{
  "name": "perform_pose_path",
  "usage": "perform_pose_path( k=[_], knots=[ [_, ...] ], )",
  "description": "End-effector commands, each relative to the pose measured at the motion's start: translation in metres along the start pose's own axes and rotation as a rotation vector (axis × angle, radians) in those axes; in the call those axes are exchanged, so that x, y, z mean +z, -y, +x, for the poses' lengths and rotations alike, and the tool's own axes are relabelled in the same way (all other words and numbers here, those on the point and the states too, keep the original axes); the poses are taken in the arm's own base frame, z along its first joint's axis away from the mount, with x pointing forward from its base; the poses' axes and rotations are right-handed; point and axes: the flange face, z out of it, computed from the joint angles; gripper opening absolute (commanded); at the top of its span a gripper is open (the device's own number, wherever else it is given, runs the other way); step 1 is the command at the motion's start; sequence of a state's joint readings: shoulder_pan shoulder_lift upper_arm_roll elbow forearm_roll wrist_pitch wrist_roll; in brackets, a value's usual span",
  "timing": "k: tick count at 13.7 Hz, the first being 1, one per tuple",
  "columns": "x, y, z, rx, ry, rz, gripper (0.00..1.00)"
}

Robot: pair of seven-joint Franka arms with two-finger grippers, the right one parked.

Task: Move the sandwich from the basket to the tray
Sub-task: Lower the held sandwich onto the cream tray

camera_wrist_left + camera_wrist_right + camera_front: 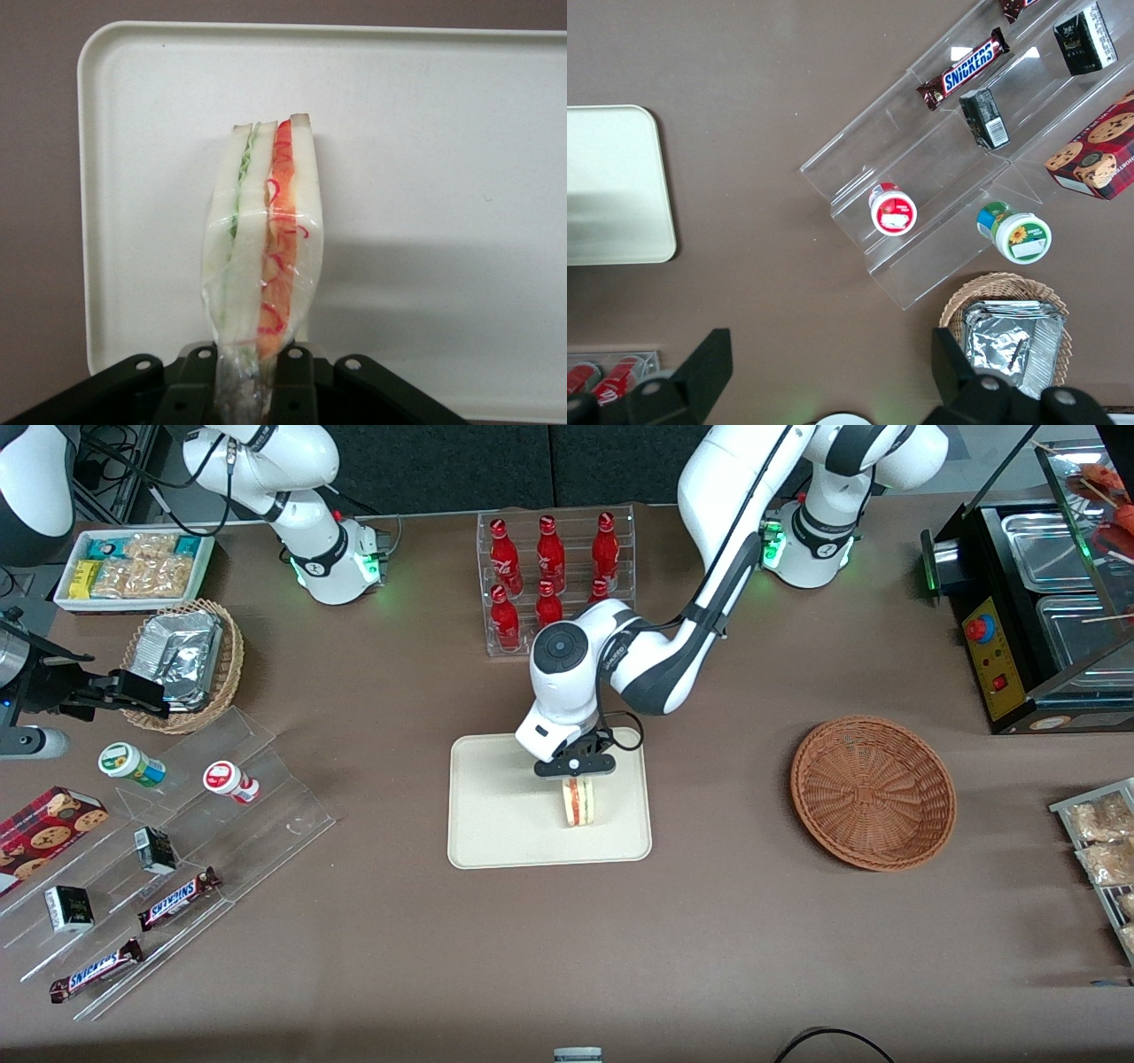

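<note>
Left wrist view shows the gripper (250, 376) clamped on the wrapped end of the sandwich (262, 239), a pale wedge with green and red filling, standing on edge over the tray (425, 106). The placing step seems nearly done; next, release and lift. The basket (873, 791) sits empty.

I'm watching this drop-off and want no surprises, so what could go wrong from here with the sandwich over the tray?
1. The sandwich stands on its narrow edge, held only by its wrapper tail in the claw; once released it may tip over on the tray.
2. The plastic wrapper could cling to the fingers and lift the sandwich again as the arm rises.
3. It sits slightly off the tray's middle toward the basket, so a topple might bring it closer to the rim.
</note>
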State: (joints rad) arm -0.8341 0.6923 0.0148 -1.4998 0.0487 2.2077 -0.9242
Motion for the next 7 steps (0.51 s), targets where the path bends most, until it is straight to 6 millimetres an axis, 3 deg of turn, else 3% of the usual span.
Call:
perform_pose_path(
  k=[1, 4, 7],
  knots=[
    [0.001, -0.008, 0.004, 0.018, -0.041, 0.011, 0.2],
    [0.013, -0.008, 0.004, 0.034, -0.058, 0.03, 0.2],
    [0.012, -0.01, 0.004, 0.036, -0.071, 0.01, 0.2]
  ],
)
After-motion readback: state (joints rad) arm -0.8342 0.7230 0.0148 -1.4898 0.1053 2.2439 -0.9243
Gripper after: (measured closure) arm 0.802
